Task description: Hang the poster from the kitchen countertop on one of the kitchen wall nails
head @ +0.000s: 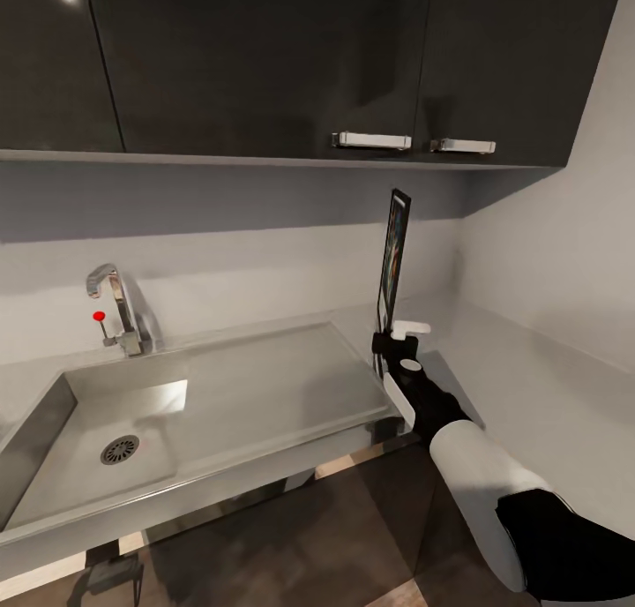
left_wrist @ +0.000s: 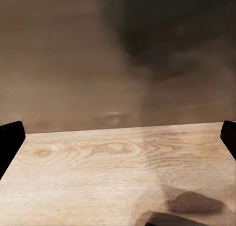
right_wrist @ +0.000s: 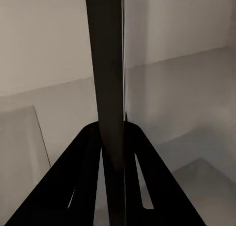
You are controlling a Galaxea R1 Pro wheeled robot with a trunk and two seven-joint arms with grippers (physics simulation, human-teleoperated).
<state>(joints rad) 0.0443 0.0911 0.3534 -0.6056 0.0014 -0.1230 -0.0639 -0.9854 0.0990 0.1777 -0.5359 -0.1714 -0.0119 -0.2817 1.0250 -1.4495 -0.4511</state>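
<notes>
My right gripper (head: 394, 335) is clamped on the thin rectangular poster with the black frame (head: 393, 252), gripping its lower edge. The poster stands upright and edge-on to my head camera, so I see just a sliver of its colourful artwork, and it reaches up toward the underside of the glossy black upper cabinets (head: 265, 60). It is lifted above the smooth matte grey countertop (head: 520, 369), near the corner where the two light grey walls (head: 556, 254) meet, just beside the right end of the inset steel sink and drainer (head: 220, 404).

In my right wrist view the poster (right_wrist: 109, 88) runs as a dark narrow strip straight up between my two black fingers (right_wrist: 78, 186), which press against it from both sides, with the grey countertop and wall behind.

On the far side of the sink stands a curved chrome tap (head: 119, 311) with a small red knob (head: 99, 316).

My left gripper (left_wrist: 118, 142) hangs over the pale wood-grain floor (left_wrist: 98, 172); just the dark tips of its fingers (left_wrist: 10, 142) show at the two edges of the left wrist view, spread wide apart with nothing between them.
</notes>
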